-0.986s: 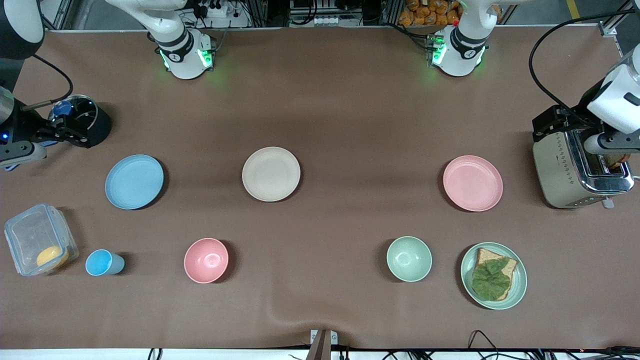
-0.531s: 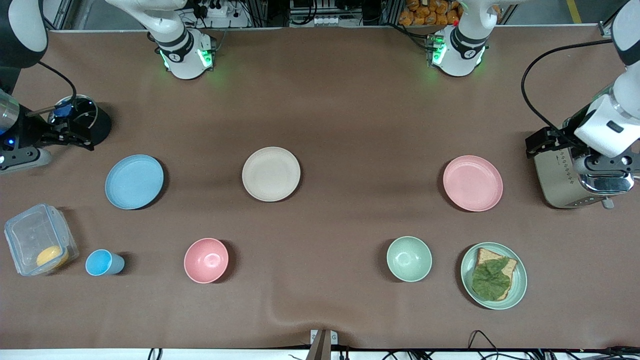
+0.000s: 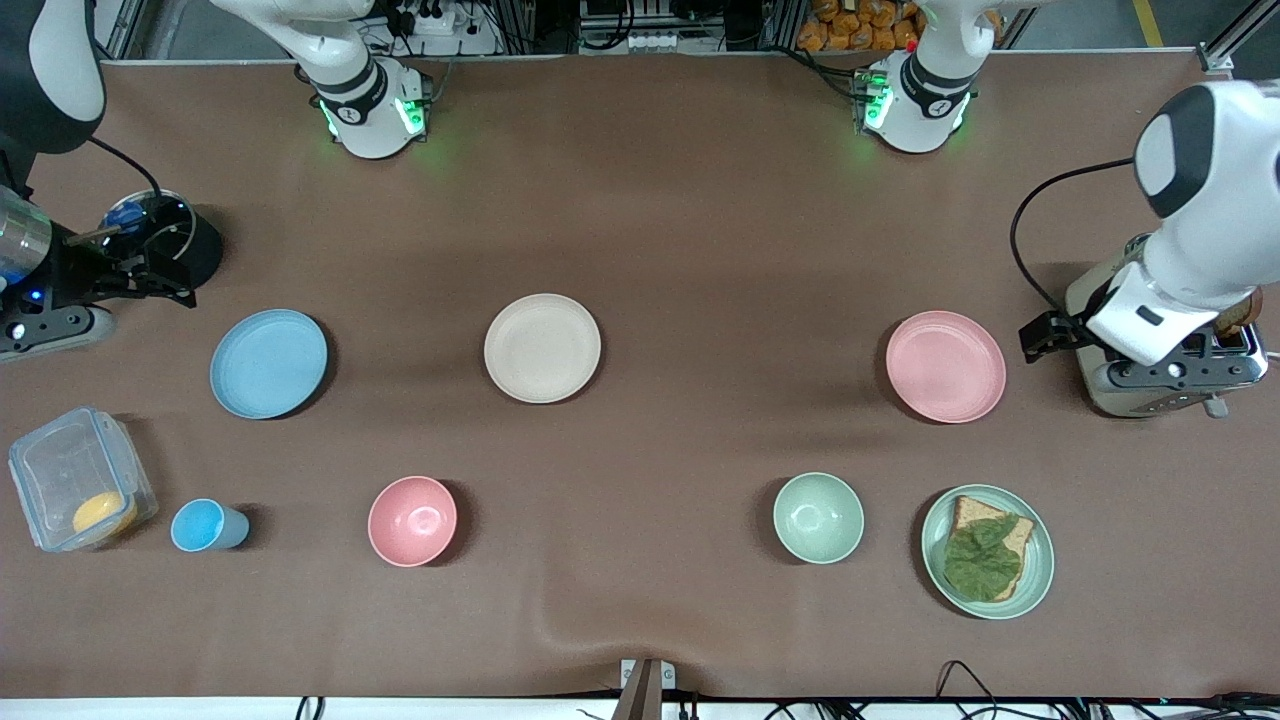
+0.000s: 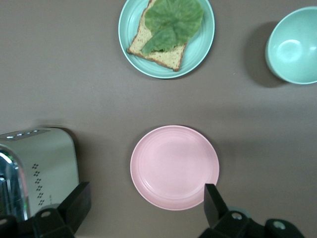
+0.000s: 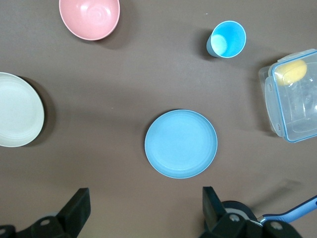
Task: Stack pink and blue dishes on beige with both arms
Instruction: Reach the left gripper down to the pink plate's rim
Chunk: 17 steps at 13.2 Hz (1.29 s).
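I am swinging my left gripper [image 4: 143, 206] off the steel toaster [image 3: 1165, 345] toward the flat pale pink plate [image 3: 945, 366] and my right gripper [image 5: 143, 208] stays still near the light blue plate [image 3: 268, 362], both spread wide and empty, while the cream-beige plate [image 3: 542, 347] between them waits bare.

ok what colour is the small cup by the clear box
Bright blue: the cup beside the clear box shows best in the right wrist view.
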Available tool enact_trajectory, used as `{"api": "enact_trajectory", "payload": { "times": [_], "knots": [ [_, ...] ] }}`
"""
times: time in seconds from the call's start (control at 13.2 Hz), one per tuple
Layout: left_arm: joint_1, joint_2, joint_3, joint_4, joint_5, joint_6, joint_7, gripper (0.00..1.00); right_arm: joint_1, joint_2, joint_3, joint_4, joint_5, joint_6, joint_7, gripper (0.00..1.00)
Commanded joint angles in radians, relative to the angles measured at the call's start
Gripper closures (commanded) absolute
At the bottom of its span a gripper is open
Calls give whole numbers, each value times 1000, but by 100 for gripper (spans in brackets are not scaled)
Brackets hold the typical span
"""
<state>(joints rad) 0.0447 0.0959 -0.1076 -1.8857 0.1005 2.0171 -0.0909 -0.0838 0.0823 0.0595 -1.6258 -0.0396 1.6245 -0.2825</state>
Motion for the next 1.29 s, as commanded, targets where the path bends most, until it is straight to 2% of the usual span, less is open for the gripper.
{"api": "enact_trajectory", "payload": {
  "times": [0.0,0.23,0.76,0.99,1.21],
  "knots": [
    [26,-15,-4,-103,34,110,16,0,-16,10,14,27,14,-15,0,0],
    [35,28,-6,-142,88,183,16,0,-19,13,13,9,15,-5,0,0],
    [58,102,-6,-171,90,261,16,0,2,14,14,4,12,15,2,0],
    [104,131,-9,-181,90,287,37,0,1,42,14,-2,14,31,2,0],
    [135,153,-12,-185,82,288,42,0,-2,88,13,-60,12,82,2,0]
  ]
}}
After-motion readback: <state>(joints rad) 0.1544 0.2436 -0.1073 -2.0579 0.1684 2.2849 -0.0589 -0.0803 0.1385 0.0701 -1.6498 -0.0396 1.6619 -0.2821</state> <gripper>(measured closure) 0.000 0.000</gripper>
